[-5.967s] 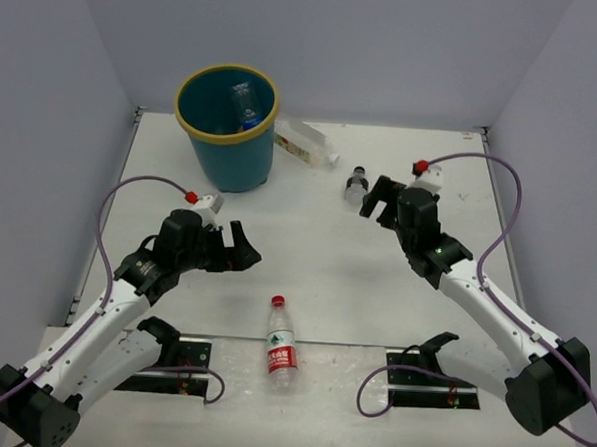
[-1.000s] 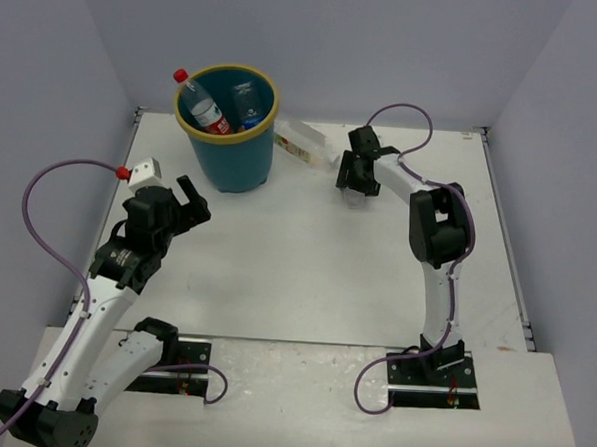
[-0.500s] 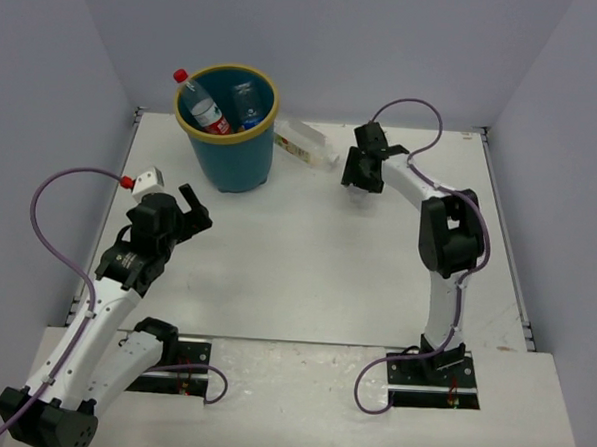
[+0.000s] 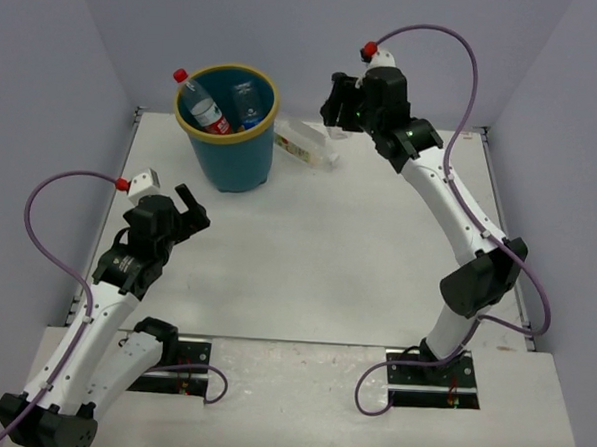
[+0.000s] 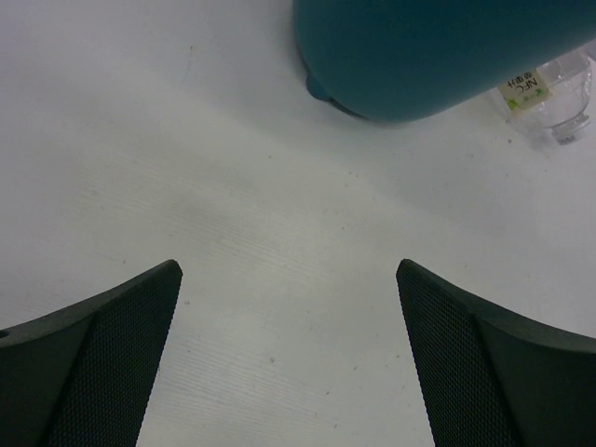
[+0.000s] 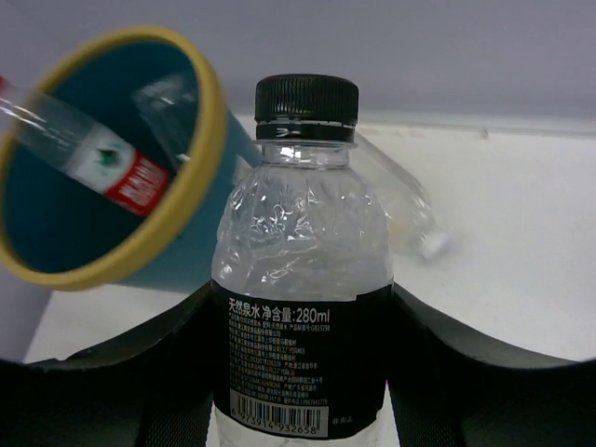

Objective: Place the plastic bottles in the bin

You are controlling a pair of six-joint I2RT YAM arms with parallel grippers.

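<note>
**Dark-capped bottle held by R gripper, right of bin**

L gripper [image 4: 187, 206], lower left of top view: fingers spread wide, nothing btwn them, over bare table [image 4: 326, 265]. R gripper [image 4: 340, 104], upper centre, pinches dark-capped bottle [image 6: 303, 279]. Its black label has Chinese text, "280ml" & a barcode below. Bin [image 4: 231, 165], upper left, holds red-label bottle [image 4: 208, 112], cap poking over rim, & blue-label bottle [image 4: 247, 109]. Clear bottle [image 4: 305, 144] lies on table just right of bin; label approx "NFC".
</note>
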